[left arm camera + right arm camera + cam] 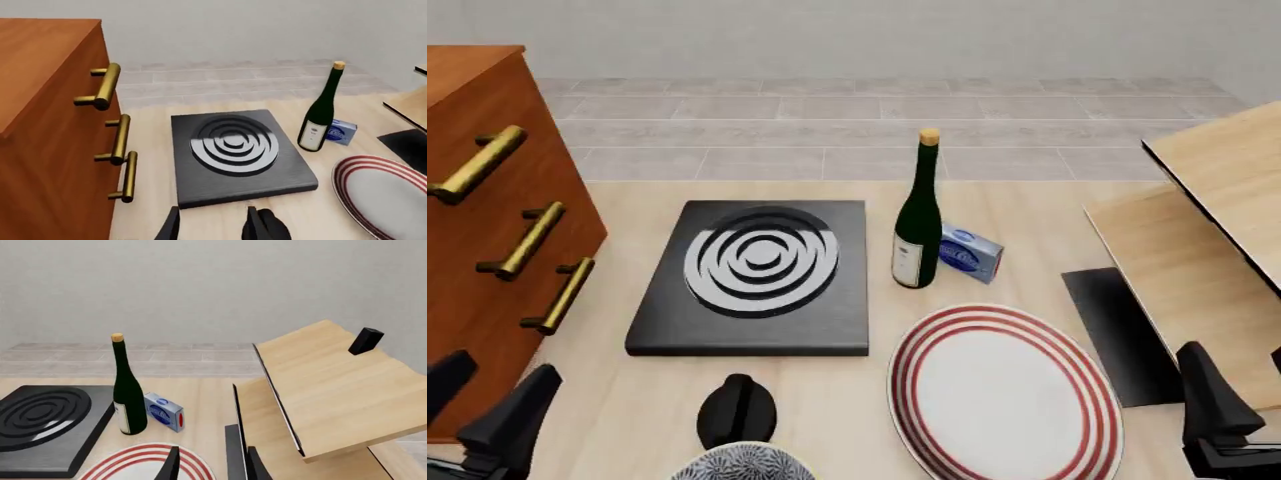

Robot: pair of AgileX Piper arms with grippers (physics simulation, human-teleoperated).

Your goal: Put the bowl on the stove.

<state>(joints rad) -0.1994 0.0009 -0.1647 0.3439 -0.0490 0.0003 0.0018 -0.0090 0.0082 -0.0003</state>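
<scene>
Bowl [745, 463] with blue-and-white floral pattern at near edge of surface [627, 420], only far part visible, patterned inside can be seen. Just beyond it, small black knob [737, 408]. Farther on, black stove [757, 277] with silver rings, nothing on top. Beside stove, green wine bottle [918, 215] upright, small blue box [970, 254] next to it. White plate with red rings [1004, 392] holding nothing, right of knob. Wooden cabinet [481, 250] with brass handles left of stove. Left pincer [483, 412] and right pincer [1228, 405] both spread, holding nothing, apart from bowl. Only in right wrist view: small black block [365, 340] on tilted wooden board [333, 385].
</scene>
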